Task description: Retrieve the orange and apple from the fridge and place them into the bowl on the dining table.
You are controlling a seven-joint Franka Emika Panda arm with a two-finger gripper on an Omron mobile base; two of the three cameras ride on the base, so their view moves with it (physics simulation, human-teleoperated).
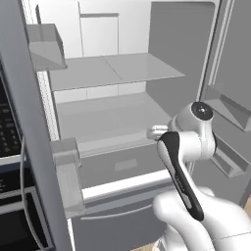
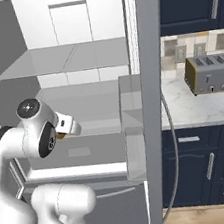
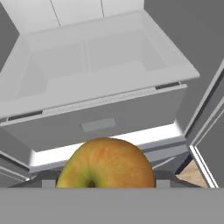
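Note:
The fridge (image 1: 117,68) stands open, its white shelves bare and a grey drawer (image 3: 105,118) below them. A yellow-red apple (image 3: 107,164) sits close against the hand camera, stem dimple facing me, with my gripper (image 3: 105,183) shut on it. From the left base camera the gripper (image 1: 158,131) hovers just in front of the lower shelf's edge, mostly hidden behind my wrist. A sliver of the apple (image 2: 61,136) peeks out under the hand (image 2: 68,126) in the right base view. The orange, the bowl and the dining table are out of view.
The right fridge door (image 1: 63,166) with its bins hangs open close to my arm, and the left door (image 2: 150,103) stands edge-on. A black oven (image 1: 10,147) is at the far left. A toaster (image 2: 212,73) rests on the white counter to the right.

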